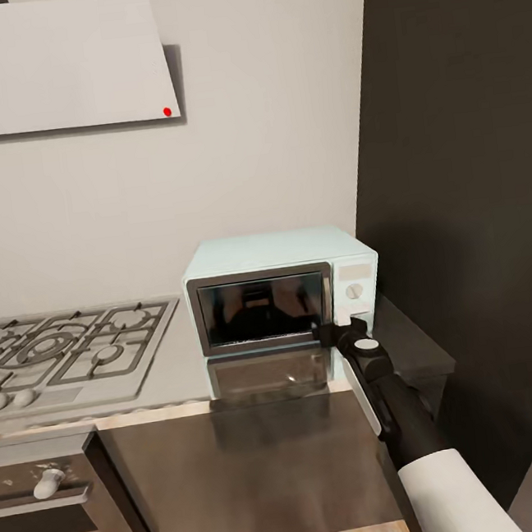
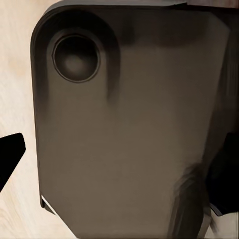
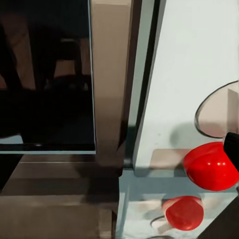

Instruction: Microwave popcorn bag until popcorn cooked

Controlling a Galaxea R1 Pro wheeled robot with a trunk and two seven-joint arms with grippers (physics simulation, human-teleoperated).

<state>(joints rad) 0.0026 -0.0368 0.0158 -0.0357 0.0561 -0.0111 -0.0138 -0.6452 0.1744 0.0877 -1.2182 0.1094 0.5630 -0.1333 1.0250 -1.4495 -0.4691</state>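
The pale mint-blue microwave (image 1: 277, 252) stands on the glossy grey countertop (image 1: 178, 367) against the wall, its dark glass door (image 1: 261, 309) shut. My right gripper (image 1: 340, 330) is open at the door's lower right corner, beside the knob panel (image 1: 355, 289). In the right wrist view the door's steel frame (image 3: 110, 79) and a red round button (image 3: 210, 167) are very close, and one dark fingertip (image 3: 232, 147) is next to the button. The popcorn bag is out of view. My left gripper (image 2: 119, 164) hangs open over the robot's dark base (image 2: 129, 124).
A steel gas hob (image 1: 69, 346) lies left of the microwave, with a built-in oven and its knob (image 1: 47, 483) below. A hood (image 1: 53, 67) hangs on the wall above. A tall dark panel (image 1: 472, 193) closes the right side. Dark cabinet fronts (image 1: 240, 475) face me.
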